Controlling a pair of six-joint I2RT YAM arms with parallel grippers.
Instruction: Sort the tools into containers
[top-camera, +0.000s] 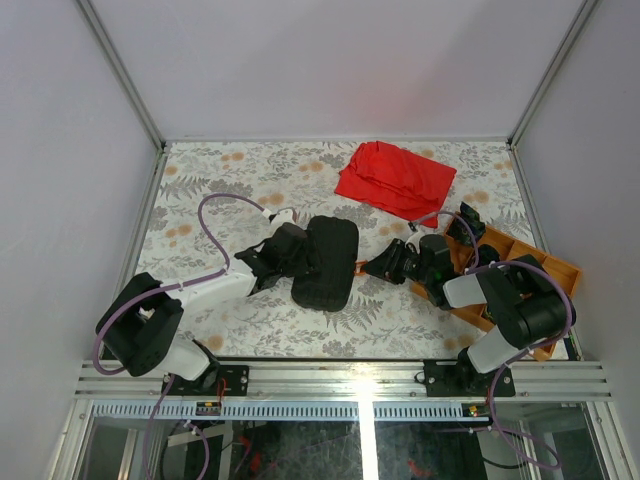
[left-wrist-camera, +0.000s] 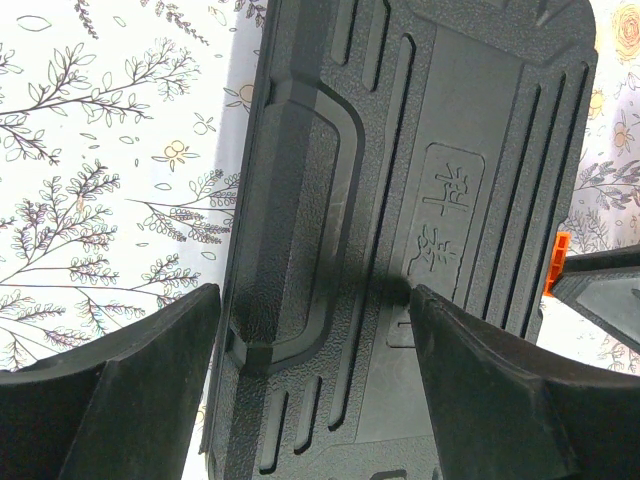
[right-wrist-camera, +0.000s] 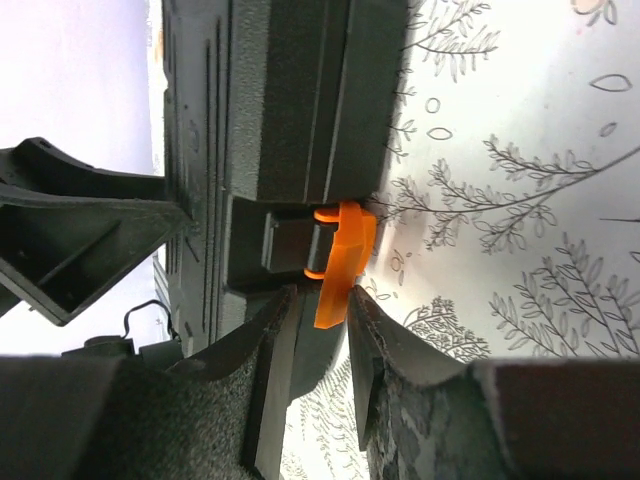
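Case (top-camera: 325, 262) sits mid-table (top-camera: 200, 200), closed, ribbed lid facing up, between the two arms. Red cloth (top-camera: 395, 178) is behind it, well apart. Orange tray (top-camera: 545, 268) is at the right edge, partly under the right arm.

Left gripper (top-camera: 292, 255) is on the case's left side. In the left wrist view (left-wrist-camera: 315, 300) the jaws are spread wide. One finger (left-wrist-camera: 110, 390) is at the lid's outer edge, the other (left-wrist-camera: 500, 390) is over the middle of the lid (left-wrist-camera: 400, 150). They aren't clamped on anything that I can see. In the right wrist view that arm's fingertip meets the lid face.

Right gripper (top-camera: 375, 266) is at the case's right side, on the latch (top-camera: 358, 268). In the right wrist view the orange latch (right-wrist-camera: 340, 255) sticks out from the seam of the case (right-wrist-camera: 290, 100). Its lower end sits between the fingertips (right-wrist-camera: 325, 300), with one finger (right-wrist-camera: 270, 350) on each side. The jaws are narrow, with very little gap left. Can't tell if the pads are actually biting the latch or just bracketing it.

The latch also shows as an orange sliver (left-wrist-camera: 553, 265) at the case's far edge in the left wrist view.
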